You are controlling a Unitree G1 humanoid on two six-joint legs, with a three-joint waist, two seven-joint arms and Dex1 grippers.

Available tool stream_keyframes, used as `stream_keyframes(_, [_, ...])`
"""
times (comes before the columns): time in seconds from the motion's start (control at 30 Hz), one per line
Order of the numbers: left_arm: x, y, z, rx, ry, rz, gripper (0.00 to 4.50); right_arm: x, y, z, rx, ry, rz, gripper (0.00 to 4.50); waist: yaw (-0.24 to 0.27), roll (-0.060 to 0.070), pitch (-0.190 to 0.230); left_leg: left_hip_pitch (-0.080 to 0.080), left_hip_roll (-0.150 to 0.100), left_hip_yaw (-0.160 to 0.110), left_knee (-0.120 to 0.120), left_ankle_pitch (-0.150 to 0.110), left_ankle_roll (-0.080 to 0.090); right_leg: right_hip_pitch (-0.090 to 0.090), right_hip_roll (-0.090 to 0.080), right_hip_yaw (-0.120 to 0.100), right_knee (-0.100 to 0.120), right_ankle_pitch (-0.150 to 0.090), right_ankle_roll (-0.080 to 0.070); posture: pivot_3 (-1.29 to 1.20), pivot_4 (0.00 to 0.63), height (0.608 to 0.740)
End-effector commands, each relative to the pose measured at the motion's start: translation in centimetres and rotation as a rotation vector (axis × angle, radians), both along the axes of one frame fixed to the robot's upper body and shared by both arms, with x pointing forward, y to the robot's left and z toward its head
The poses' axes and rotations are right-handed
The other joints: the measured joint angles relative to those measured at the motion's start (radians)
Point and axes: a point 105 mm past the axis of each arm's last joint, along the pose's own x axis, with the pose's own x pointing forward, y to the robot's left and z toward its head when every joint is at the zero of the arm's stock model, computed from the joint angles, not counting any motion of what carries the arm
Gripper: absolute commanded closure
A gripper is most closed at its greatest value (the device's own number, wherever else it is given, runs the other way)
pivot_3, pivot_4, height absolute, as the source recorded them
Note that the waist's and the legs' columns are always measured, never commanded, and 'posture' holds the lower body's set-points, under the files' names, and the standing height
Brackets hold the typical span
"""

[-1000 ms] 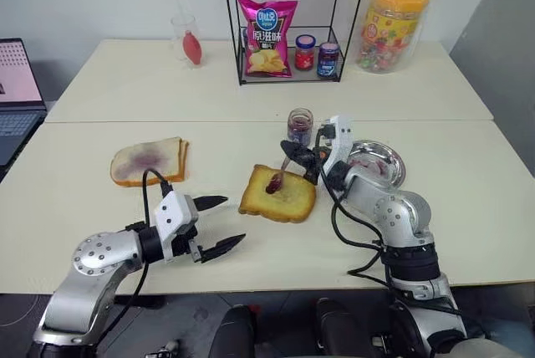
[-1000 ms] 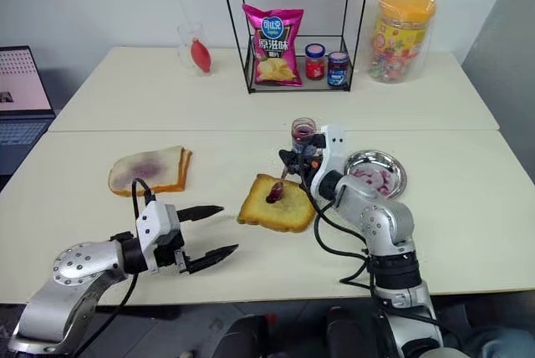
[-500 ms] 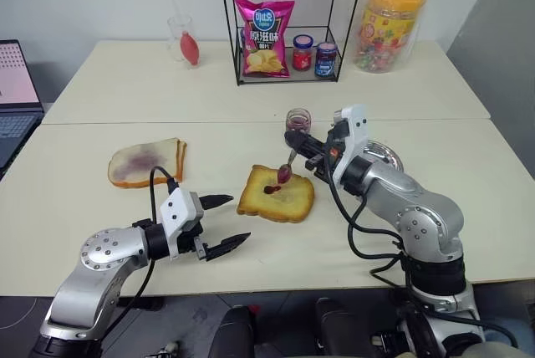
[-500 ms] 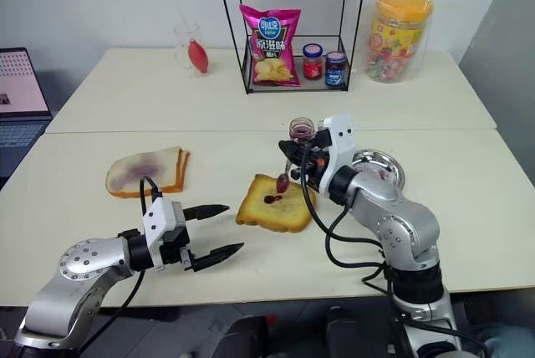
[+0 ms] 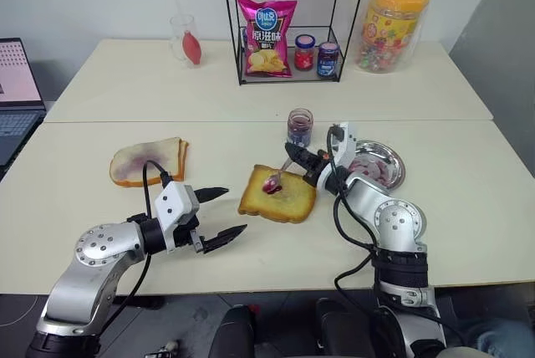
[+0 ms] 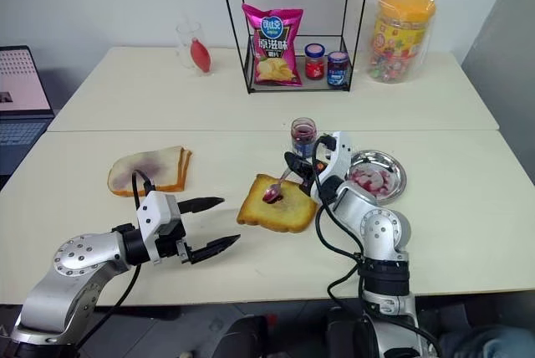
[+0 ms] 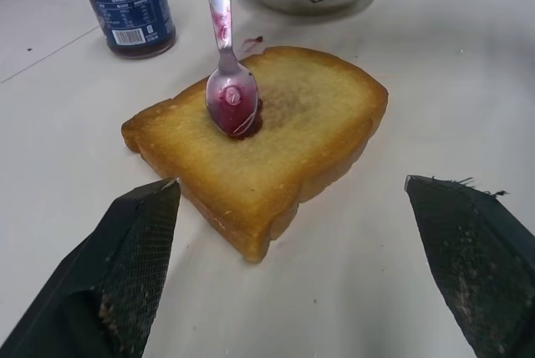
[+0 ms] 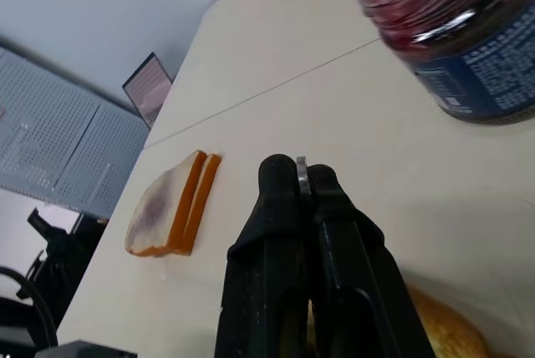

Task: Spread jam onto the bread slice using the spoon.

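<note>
The right gripper (image 5: pixel 306 159) is clamped tight on the handle of the spoon (image 7: pixel 228 82), its 2 black fingers (image 8: pixel 280 207) pressed together with the thin metal edge showing between them. The spoon's long axis slants from the gripper, at the far right of the toast, down and to the near left, and its bowl rests on the bread slice (image 5: pixel 278 194) in a small blob of jam (image 7: pixel 236 115) close to the slice's far edge. Most of the browned face, lying to the near side and to both sides of the bowl, is bare, so the spreading stroke likely has to drag the bowl toward the robot and across the centre. The right arm is the one at the toast; the left gripper (image 5: pixel 217 217) hangs with its jaws spread wide and nothing in them, just off the slice's near left corner, pointing at it.

The open jam jar (image 5: pixel 299 127) stands just beyond the slice, near the steel dish (image 5: pixel 393 161) on the right. Its dark blue label carries small white print too fine to read. On the wire rack (image 5: pixel 284 15) at the far side, a pink crisp bag (image 5: pixel 266 36) bears the large Chinese characters 原滋味, beside 2 lidded jars (image 5: pixel 316 55). A paler slice with a purple smear (image 5: pixel 149 161) lies well to the left.
</note>
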Motion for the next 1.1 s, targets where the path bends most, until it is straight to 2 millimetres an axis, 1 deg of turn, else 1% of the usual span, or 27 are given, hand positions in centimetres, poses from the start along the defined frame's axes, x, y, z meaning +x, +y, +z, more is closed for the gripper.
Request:
stream_keyframes(0.03, [0.0,-0.2,0.9,-0.004,-0.038,-0.01,0.0,0.3,-1.6,0.2,0.022,0.003,-0.035,4.41,0.0,0.0,0.0,0.0,0.0,0.0,0.0,0.0,0.0,0.0,0.0,0.0,0.0,0.0,0.0,0.0,0.15,0.74])
stream_keyframes(0.13, [0.1,-0.3,0.9,-0.001,-0.038,-0.018,0.0,-0.2,-3.0,-0.8,-0.014,0.03,-0.039,4.41,0.001,0.0,0.0,0.0,0.0,0.0,0.0,0.0,0.0,0.0,0.0,0.0,0.0,0.0,0.0,0.0,0.15,0.74])
stream_keyframes(0.27, [0.2,-0.4,1.0,-0.004,-0.04,-0.022,0.0,-1.4,-3.9,-0.5,-0.024,0.028,-0.018,4.41,0.001,0.0,0.0,0.0,0.0,0.0,0.0,0.0,0.0,0.0,0.0,0.0,0.0,-0.001,0.001,0.0,0.15,0.74])
stream_keyframes(0.33, [0.2,-0.5,1.0,-0.003,-0.04,-0.026,0.0,-1.8,-4.4,0.2,-0.043,0.0,-0.01,4.41,0.001,0.0,0.0,0.0,0.0,0.0,0.0,0.0,0.0,0.0,0.0,0.0,0.0,-0.001,0.001,0.0,0.15,0.74])
stream_keyframes(0.4, [0.3,-0.4,0.9,-0.002,-0.04,-0.027,0.0,-2.1,-4.9,1.5,-0.042,-0.041,-0.004,4.41,0.001,0.0,0.0,0.0,0.0,0.0,0.0,0.0,0.0,0.0,0.0,0.0,0.0,-0.001,0.002,0.0,0.15,0.74])
stream_keyframes(0.47, [0.3,-0.4,0.9,-0.002,-0.04,-0.028,0.0,-2.3,-5.0,3.0,-0.022,-0.083,0.008,4.41,0.001,0.0,0.0,0.0,0.0,0.0,0.0,0.0,0.0,0.0,0.0,0.001,0.0,-0.001,0.002,0.0,0.15,0.74])
stream_keyframes(0.53, [0.3,-0.4,0.9,-0.002,-0.04,-0.029,0.0,-2.4,-4.9,4.0,0.005,-0.105,0.016,4.41,0.001,0.0,0.0,0.0,0.0,0.0,0.0,0.0,0.0,0.0,0.0,0.0,0.0,-0.001,0.002,0.0,0.15,0.74])
stream_keyframes(0.67, [0.3,-0.3,0.7,-0.001,-0.039,-0.029,0.0,-2.2,-4.1,4.6,0.054,-0.095,0.019,4.41,-0.002,0.0,0.0,0.0,0.001,0.0,0.0,0.0,0.0,0.0,0.001,0.001,0.0,-0.001,0.002,0.0,0.15,0.74])
stream_keyframes(0.77, [0.3,-0.4,0.7,-0.002,-0.04,-0.032,0.0,-1.6,-2.1,3.5,0.101,-0.03,0.024,4.41,-0.002,0.0,0.0,0.0,0.002,0.0,0.0,0.0,0.0,0.0,0.003,0.0,0.0,-0.001,0.002,0.0,0.15,0.74])
stream_keyframes(0.83, [0.3,-0.5,0.6,-0.002,-0.041,-0.034,0.0,-1.2,-1.4,3.0,0.114,-0.006,0.019,4.41,-0.003,0.0,0.0,0.0,0.005,0.001,0.0,0.0,0.0,0.0,0.005,0.001,0.0,-0.001,0.001,0.0,0.15,0.74])
stream_keyframes(0.93, [0.3,-0.6,0.6,-0.001,-0.044,-0.036,0.0,-0.8,-0.9,2.1,0.111,0.022,0.012,4.41,-0.003,0.0,0.0,0.0,0.009,0.001,0.0,0.0,0.0,-0.001,0.01,0.001,0.0,0.0,-0.001,0.0,0.15,0.74])
stream_keyframes(1.03, [0.2,-0.7,0.6,0.001,-0.044,-0.041,0.0,-0.9,-0.5,1.5,0.098,0.037,0.022,4.41,0.0,0.0,0.0,0.0,0.011,0.0,0.0,0.0,0.0,-0.001,0.012,0.0,0.0,0.0,-0.002,0.0,0.15,0.74])
stream_keyframes(1.1, [0.2,-0.8,0.6,0.002,-0.043,-0.045,0.0,-0.9,-0.8,0.9,0.069,0.052,0.015,4.41,-0.001,0.0,0.0,0.0,0.011,0.0,0.0,0.0,0.0,-0.001,0.012,0.0,0.0,0.0,-0.002,0.0,0.15,0.74])
